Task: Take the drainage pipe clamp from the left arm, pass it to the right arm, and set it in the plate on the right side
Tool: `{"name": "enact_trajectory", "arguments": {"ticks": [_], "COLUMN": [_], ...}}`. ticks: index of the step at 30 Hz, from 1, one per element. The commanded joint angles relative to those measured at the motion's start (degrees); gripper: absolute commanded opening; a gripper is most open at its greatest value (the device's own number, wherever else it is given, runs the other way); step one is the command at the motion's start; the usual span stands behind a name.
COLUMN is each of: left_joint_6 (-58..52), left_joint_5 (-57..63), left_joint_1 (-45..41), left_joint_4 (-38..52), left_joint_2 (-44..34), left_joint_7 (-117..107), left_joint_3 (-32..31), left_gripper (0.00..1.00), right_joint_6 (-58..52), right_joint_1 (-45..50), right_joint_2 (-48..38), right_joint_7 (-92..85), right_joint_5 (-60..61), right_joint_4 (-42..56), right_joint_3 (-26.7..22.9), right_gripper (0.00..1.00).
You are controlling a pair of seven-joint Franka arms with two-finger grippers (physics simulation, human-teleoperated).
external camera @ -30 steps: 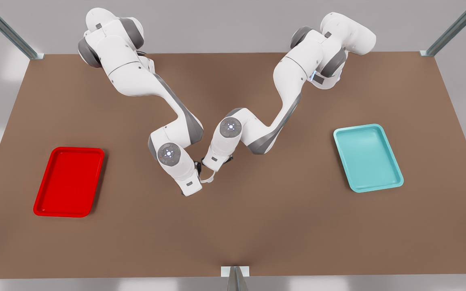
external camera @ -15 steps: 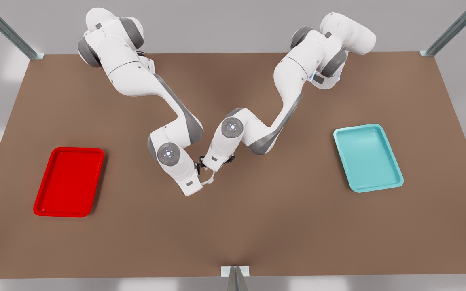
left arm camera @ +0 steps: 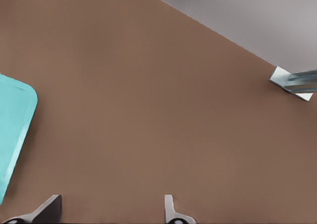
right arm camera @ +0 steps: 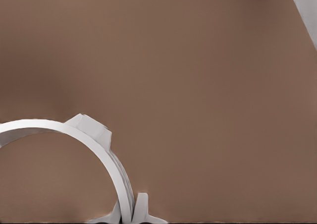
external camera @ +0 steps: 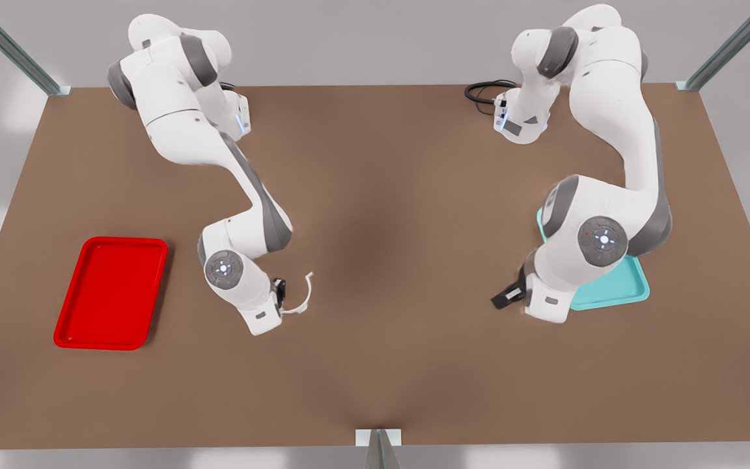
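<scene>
Near the middle of the brown surface [external camera: 375,365], toward the front view's left, the right end effector [external camera: 282,294] is clenched on the drainage pipe clamp [external camera: 302,297], holding it above the surface by 1 end. In the right wrist view the clamp [right arm camera: 84,140] arcs away from the 2 fingertips [right arm camera: 141,206], which pinch its thin strip between them. Farther toward the front view's left lies the red plate [external camera: 112,292], well apart from the clamp. Over at the front view's right, the left end effector [external camera: 508,296] hangs just beside the teal tray [external camera: 609,293], partly covered by that arm. In the left wrist view its fingers [left arm camera: 171,211] stand spread wide with nothing between them, the tray's corner [left arm camera: 15,130] off to the side
</scene>
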Motion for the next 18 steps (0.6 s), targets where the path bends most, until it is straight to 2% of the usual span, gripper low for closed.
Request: {"name": "enact_trajectory", "arguments": {"ticks": [1,2,3,4,7,8,14,18], "left_joint_6": [-20.98,-10.33,-0.53,-6.57,-9.39,-14.31,-12.83,-12.82], "left_joint_5": [2.62,2.54,2.36,1.75,0.52,-0.01,-1.77,-1.86], "left_joint_1": [2.65,3.62,3.18,3.35,3.27,2.82,3.7,3.7], "left_joint_4": [0.02,-16.05,-28.0,-25.82,-25.11,-25.11,-24.5,-24.5], "left_joint_2": [-2.03,-12.78,-19.87,-19.7,-19.17,-18.73,-19.26,-19.26], "left_joint_7": [39.47,44.12,41.6,40.35,38.85,38.77,38.77,38.68], "left_joint_3": [-0.05,0.3,0.3,0.04,-0.22,-0.31,-1.01,-1.1], "left_gripper": [1.0,1.0,1.0,1.0,1.0,1.0,1.0,1.0], "right_joint_6": [-4.28,-4.99,-5.34,-5.87,-6.66,-6.66,0.37,6.96], "right_joint_1": [-1.88,-5.48,-9.16,-14.1,-22.53,-23.86,-35.46,-38.8], "right_joint_2": [-0.87,-3.06,-3.51,-3.51,-3.07,-2.89,1.85,5.37], "right_joint_7": [-9.01,-9.1,-9.8,-12.88,-15.86,-15.95,-22.45,-25.88], "right_joint_5": [-1.45,-1.54,-2.07,-2.42,-5.15,-5.24,-8.66,-10.07], "right_joint_4": [-0.68,-3.22,-4.19,-4.37,-4.28,-4.29,-4.37,-4.37], "right_joint_3": [-0.33,-0.33,-0.33,-0.33,-0.24,-0.33,-0.86,-0.95], "right_gripper": [0.21,0.21,0.21,0.21,0.21,0.21,0.21,0.21]}}
